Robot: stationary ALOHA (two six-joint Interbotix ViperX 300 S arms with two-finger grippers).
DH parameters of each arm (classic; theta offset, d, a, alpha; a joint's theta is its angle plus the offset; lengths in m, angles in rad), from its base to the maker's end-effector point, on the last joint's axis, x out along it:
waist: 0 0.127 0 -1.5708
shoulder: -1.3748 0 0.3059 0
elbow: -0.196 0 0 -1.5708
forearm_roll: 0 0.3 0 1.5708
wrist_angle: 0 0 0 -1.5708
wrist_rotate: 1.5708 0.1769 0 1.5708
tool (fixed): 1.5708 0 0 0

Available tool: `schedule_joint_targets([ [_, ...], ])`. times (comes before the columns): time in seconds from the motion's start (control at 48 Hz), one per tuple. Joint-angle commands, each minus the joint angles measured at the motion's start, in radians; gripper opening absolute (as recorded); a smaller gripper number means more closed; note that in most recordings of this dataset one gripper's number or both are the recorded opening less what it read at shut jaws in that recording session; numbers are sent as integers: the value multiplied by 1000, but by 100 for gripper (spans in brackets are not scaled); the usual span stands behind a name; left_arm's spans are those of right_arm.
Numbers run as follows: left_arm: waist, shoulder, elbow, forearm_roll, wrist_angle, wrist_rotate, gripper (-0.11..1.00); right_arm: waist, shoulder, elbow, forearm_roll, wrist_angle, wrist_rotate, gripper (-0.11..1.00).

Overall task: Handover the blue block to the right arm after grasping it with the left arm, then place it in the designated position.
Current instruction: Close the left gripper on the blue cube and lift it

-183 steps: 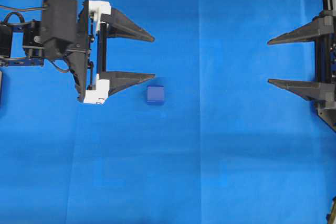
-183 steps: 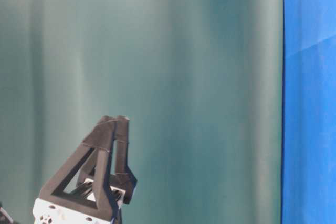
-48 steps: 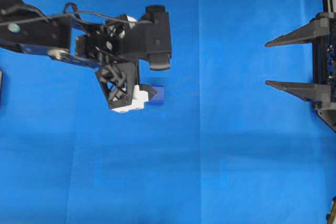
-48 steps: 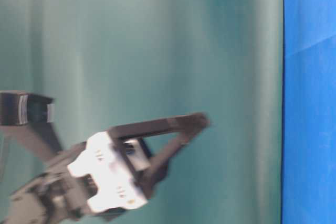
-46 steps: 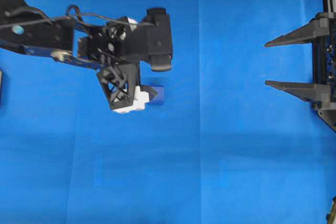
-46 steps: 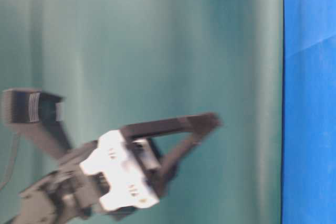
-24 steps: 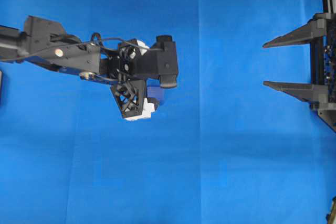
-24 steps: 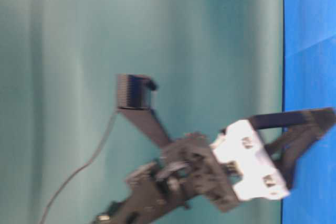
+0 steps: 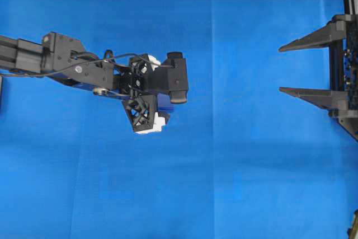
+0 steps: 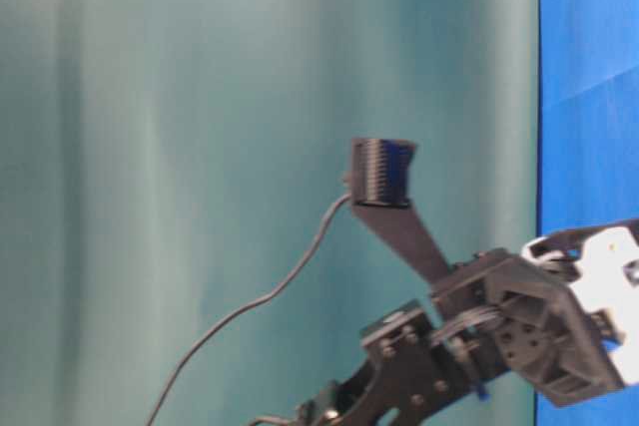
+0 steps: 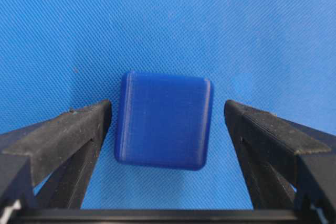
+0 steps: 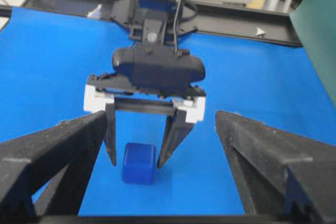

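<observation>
Blue cloth covering the tabletop (image 9: 251, 183) is carrying the blue block (image 11: 164, 120), sitting squarely between the left hand's (image 12: 137, 145) spread, unclenched fingers (image 11: 63, 140) (gaps on both sides). Right hand (image 9: 313, 65) is waiting well apart, released too.

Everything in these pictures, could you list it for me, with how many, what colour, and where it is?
blue block: one, dark blue, on the cloth between the left hand's fingers, a gap on each side
blue cloth: one, bright blue, covering the table
green backdrop: one, teal, behind the table in the table-level view
left hand: one, black with white blocks, open, straddling the block
right hand: one, all black, open, at the right edge of the overhead view, far from the block
</observation>
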Motion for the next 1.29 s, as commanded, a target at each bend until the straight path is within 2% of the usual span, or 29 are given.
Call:
schedule_joint_targets([
  [0.0, -2, -5, -9, 2, -18, 0, 92, -2, 8, -18, 2, -8, 0, 97],
  [0.313, -3, 6, -11, 2, -34, 0, 91, -2, 8, -18, 2, -3, 0, 97],
  [0.417, -11, 6, -15, 3, -26, 25, 89, -2, 8, -18, 2, -5, 0, 97],
  [0.479, -18, 6, -17, 6, -23, 40, 81, -2, 9, -18, 2, -5, 0, 97],
  [0.584, -21, 5, -21, 6, -12, 51, 53, -2, 9, -18, 2, -3, 0, 97],
  [0.625, -21, 3, -23, 6, -8, 51, 48, -2, 9, -18, 2, -5, 2, 97],
  [1.042, -20, -3, -29, 5, 2, 44, 49, -2, 11, -18, 3, -5, 0, 97],
  [1.271, -25, -83, -41, 5, 75, 43, 49, -2, 12, -18, 3, -3, 2, 97],
])
